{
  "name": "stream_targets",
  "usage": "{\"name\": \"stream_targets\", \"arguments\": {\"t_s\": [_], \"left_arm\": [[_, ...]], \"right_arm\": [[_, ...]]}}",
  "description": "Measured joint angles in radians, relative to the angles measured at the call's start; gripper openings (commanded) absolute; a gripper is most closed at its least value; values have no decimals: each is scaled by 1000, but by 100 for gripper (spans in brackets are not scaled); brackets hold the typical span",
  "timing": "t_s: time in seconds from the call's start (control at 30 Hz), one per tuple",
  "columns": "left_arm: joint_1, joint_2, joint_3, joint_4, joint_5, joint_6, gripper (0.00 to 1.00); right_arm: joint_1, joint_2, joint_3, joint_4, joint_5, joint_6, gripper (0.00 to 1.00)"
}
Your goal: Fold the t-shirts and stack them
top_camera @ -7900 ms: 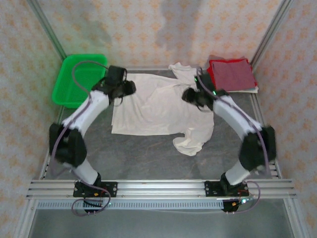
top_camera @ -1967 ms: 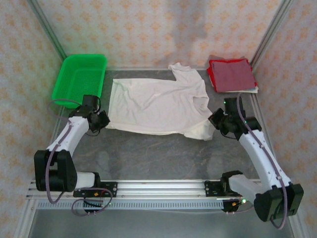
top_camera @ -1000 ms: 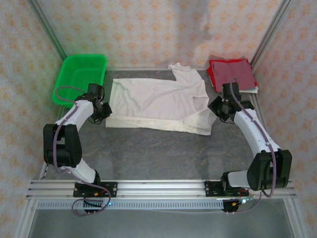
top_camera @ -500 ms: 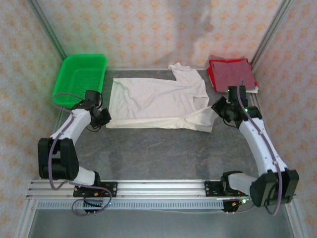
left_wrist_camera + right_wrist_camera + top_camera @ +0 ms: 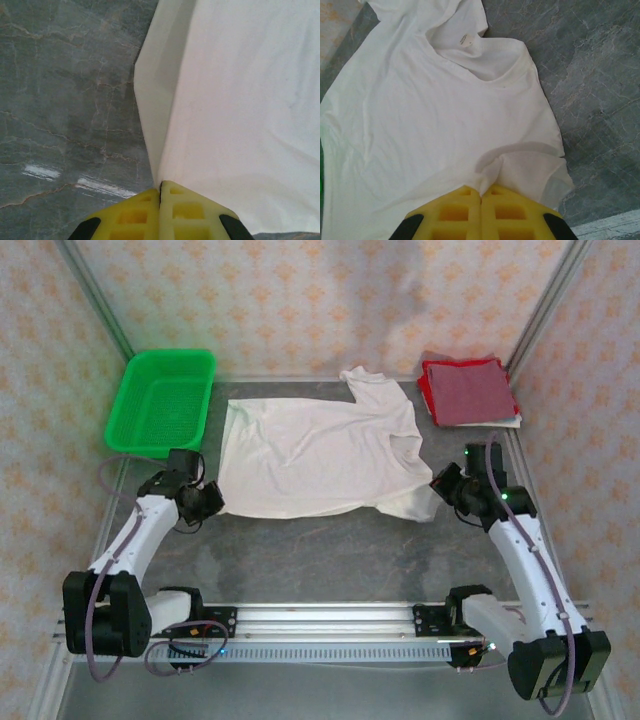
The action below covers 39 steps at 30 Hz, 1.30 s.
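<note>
The white t-shirt (image 5: 320,455) is laid out flat on the grey table (image 5: 330,560). Its near-left corner is pinched by the left gripper (image 5: 160,190), fingers fully closed. A fold by the sleeve is clamped likewise by the right gripper (image 5: 481,191). The dark red t-shirt (image 5: 468,390) is parked folded, far right.

Robot lab enclosure: aluminium rail (image 5: 320,618), patterned panel walls (image 5: 300,300), grey marbled tabletop (image 5: 320,560).

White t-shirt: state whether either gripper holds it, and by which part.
Both hold the white t-shirt: the left gripper is shut on its near hem corner, the right gripper on cloth by the near sleeve.
</note>
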Motion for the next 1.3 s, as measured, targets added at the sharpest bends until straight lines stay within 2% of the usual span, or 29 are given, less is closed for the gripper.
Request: {"name": "stream_targets", "arguments": {"t_s": [0.2, 0.5, 0.97, 1.2, 1.23, 1.27, 1.3], "left_arm": [[13, 25, 14, 1, -29, 2, 0], [34, 210, 114, 17, -43, 5, 0], [35, 369, 269, 19, -74, 34, 0], [35, 503, 383, 20, -90, 50, 0], [35, 527, 406, 19, -92, 53, 4], [35, 552, 435, 11, -93, 55, 23], [35, 576, 465, 8, -95, 57, 35]], "right_arm": [[0, 64, 13, 6, 5, -3, 0], [0, 229, 101, 53, 22, -29, 0], [0, 415, 226, 92, 49, -56, 0], [0, 570, 357, 119, 29, -59, 0], [0, 597, 381, 125, 25, -59, 1], [0, 634, 418, 125, 23, -60, 6], [0, 660, 446, 128, 18, -59, 15]]}}
